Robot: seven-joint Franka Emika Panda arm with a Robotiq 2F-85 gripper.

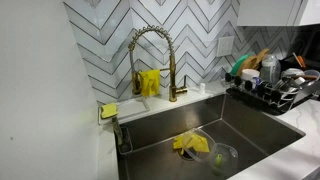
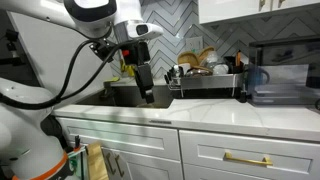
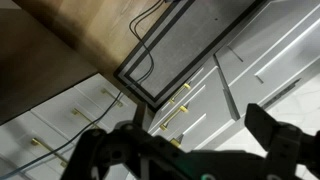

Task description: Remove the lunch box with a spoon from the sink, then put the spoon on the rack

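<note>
Reaching down into the sink [image 1: 158, 136] half blind is probably the main risk: the tool [image 2: 147, 92] hangs over the counter [image 2: 230, 114] edge, its fingers spread wide with nothing between them, and the wrist view faces cupboard fronts, not the basin. The lunch box [image 1: 222, 157] sits on the sink floor just beside a yellow cloth [image 1: 188, 143]. Its thin clear wall could slip or tip, dumping the spoon, or the cloth could snag.
</note>
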